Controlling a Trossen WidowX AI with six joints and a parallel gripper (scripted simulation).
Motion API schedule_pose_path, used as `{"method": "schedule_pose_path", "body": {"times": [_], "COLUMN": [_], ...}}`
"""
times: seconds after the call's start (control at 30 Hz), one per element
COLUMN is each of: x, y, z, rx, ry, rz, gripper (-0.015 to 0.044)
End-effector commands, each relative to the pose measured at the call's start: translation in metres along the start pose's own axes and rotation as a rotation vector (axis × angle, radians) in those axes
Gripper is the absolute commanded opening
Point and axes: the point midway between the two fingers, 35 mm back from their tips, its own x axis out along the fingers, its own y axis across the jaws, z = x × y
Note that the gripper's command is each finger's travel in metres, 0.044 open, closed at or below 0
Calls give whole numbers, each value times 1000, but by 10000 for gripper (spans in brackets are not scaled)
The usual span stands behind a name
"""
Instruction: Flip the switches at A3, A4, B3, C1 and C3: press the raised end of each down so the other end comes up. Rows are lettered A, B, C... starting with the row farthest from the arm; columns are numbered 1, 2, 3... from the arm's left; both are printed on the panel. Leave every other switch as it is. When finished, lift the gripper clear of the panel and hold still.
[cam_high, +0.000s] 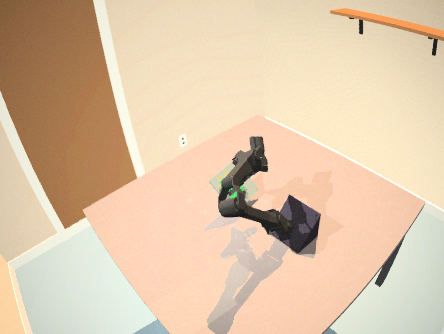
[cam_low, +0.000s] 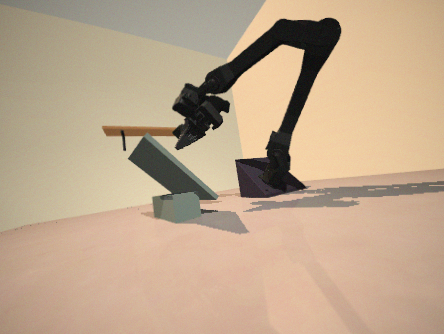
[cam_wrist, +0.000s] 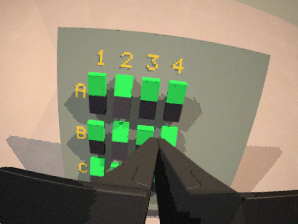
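Plain room: brown door (cam_high: 55, 100), wall outlet (cam_high: 183, 140), orange shelf (cam_high: 390, 22).
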Motion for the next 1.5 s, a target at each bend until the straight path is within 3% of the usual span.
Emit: {"method": "schedule_pose_path", "body": {"times": [0.0,0.37,0.53,1.47], "x": [-16,-14,20,44], "y": [4,-17,-16,-15], "z": [3,21,23,23], "rx": [-4,-6,-7,-7], "ry": [-6,-4,18,17], "rz": [11,11,12,13], "gripper": [0,0,0,0]}}
